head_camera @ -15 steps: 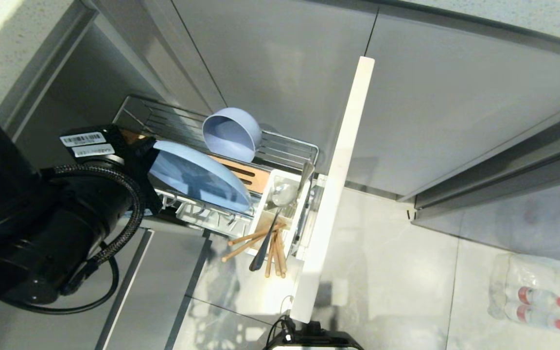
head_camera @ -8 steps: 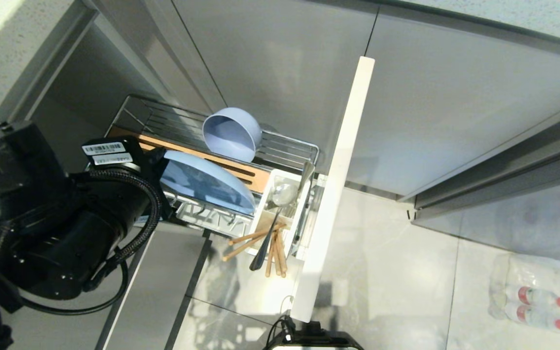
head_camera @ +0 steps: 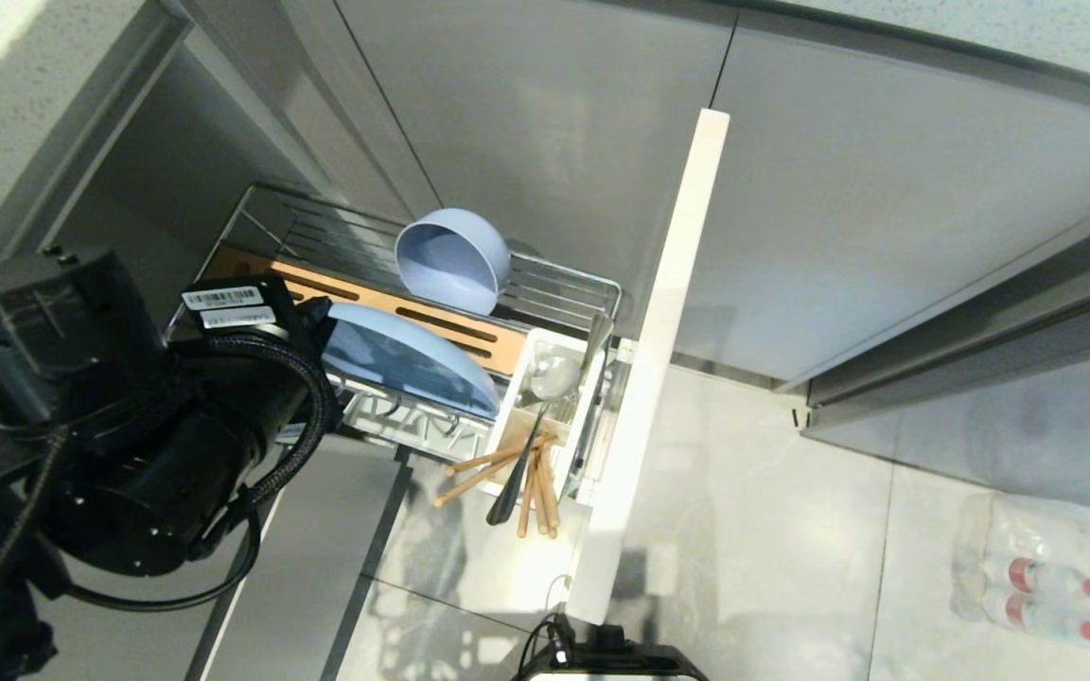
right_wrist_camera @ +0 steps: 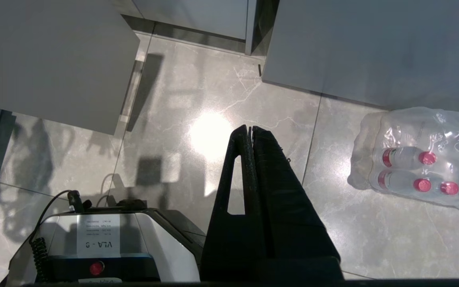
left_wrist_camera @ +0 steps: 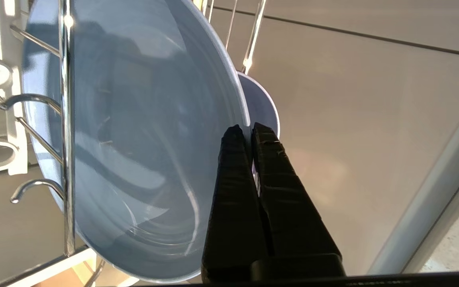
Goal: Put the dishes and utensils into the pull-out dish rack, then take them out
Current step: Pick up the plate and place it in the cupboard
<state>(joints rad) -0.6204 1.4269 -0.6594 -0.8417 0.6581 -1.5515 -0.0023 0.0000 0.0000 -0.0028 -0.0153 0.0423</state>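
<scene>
Chrome wire made up the pull-out dish rack (head_camera: 564,284), which stood drawn out from the grey cabinets with its front panel (head_camera: 649,369) sticking out over the floor. The wide, shallow light-blue round plate (head_camera: 413,364) stood on its edge in the wire slots, beside the slotted brown wooden bar (head_camera: 431,326). The left gripper (left_wrist_camera: 249,129) had its black fingers (left_wrist_camera: 233,167) pressed tight on the rim of that plate, one finger on each side. The small, deep grey-blue round bowl (head_camera: 450,257) lay tipped on its side at the back of the rack, apart from the plate. Several thin light-brown wooden chopsticks (head_camera: 498,468) and the long slim spoon with a shiny metal bowl and dark handle (head_camera: 531,421) leaned in the white plastic caddy (head_camera: 517,397) at the front of the rack. The right gripper (right_wrist_camera: 250,129) hung low over the pale tiled floor (right_wrist_camera: 253,99) with its jaws pressed together and holding nothing. A clear pack of bottles with red caps (right_wrist_camera: 420,159) lay on the floor, well apart from the rack.
</scene>
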